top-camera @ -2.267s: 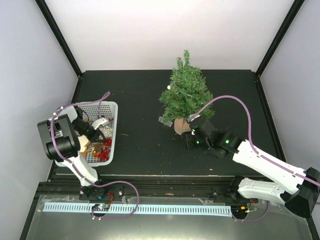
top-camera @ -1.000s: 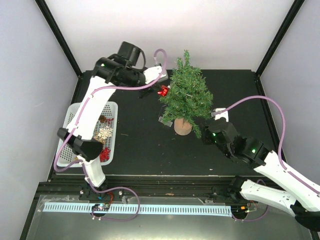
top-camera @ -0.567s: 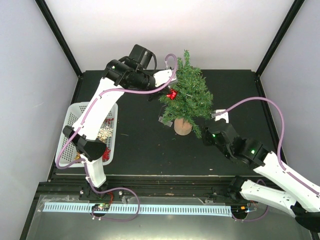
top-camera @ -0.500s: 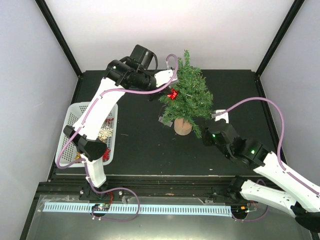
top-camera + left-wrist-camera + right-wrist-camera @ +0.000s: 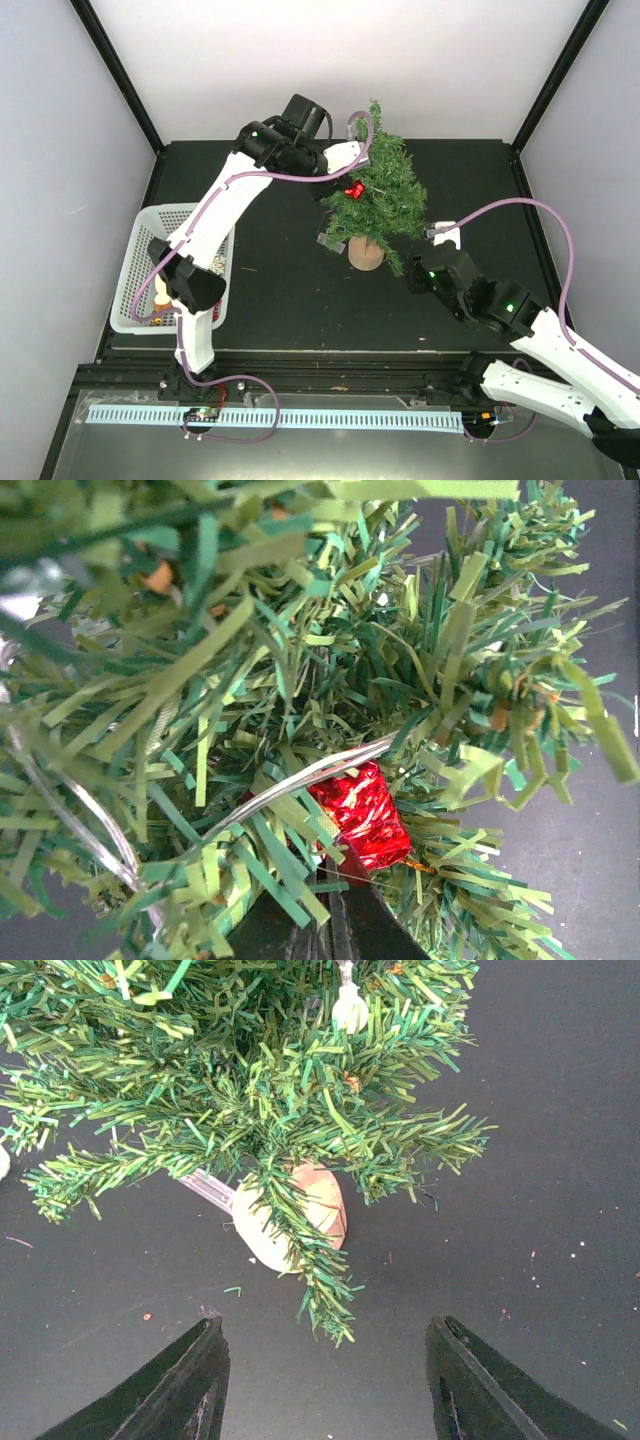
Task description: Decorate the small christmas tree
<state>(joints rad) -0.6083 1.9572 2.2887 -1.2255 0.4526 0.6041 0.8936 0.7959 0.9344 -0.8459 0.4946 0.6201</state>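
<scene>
pinching red ornament (image 5: 362, 815) within small christmas tree (image 5: 382, 180), left pincer (image 5: 332, 890) closed, right pincer (image 5: 325, 1328) wide near stump (image 5: 325, 1205)

Left claw (image 5: 333, 905) cut off below, basket (image 5: 135, 290) contents behind arm (image 5: 215, 220)

The top external camera hangs high above the near edge of the table (image 5: 280, 290), looking down and forward at the small christmas tree (image 5: 372, 190) from well off, with the whole tabletop in frame. The left wrist camera is pushed into the tree's upper left branches, very near — needles and a red ornament (image 5: 362, 815) fill its view. The right wrist camera looks from the tree's near-right side, low and close, toward the stump base (image 5: 322, 1205). All three share the tree; the ornament also shows from above.
</scene>
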